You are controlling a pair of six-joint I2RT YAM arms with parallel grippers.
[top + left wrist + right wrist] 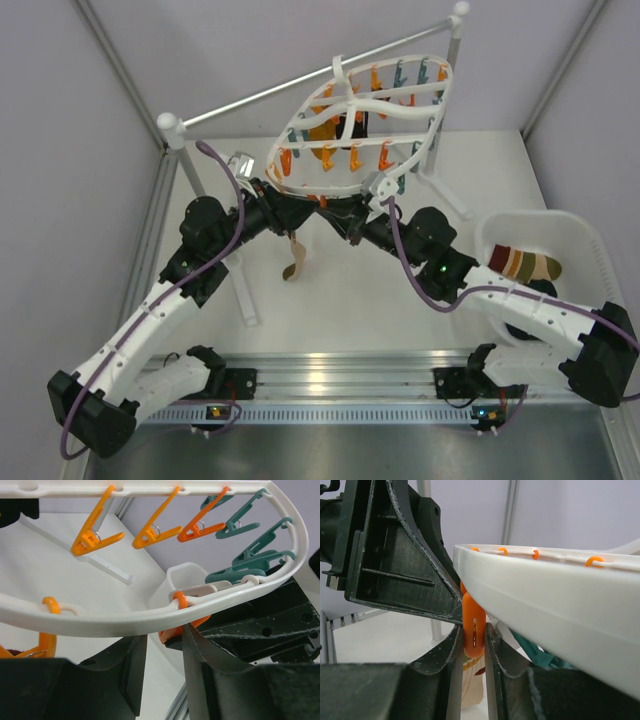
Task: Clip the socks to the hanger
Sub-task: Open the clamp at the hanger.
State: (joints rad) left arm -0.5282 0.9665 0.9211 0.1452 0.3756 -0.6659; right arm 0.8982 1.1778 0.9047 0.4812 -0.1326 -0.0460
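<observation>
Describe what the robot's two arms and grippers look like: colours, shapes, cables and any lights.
Both the left arm and right arm have white link shells with black joint housings. A purple cable runs along each. The left gripper and right gripper have black, tapered fingers. A small green light glows on the right arm.

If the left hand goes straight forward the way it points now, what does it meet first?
Most likely the left hand meets the white rim of the hanger first, at an orange peg hanging there; depth is hard to judge.
</observation>
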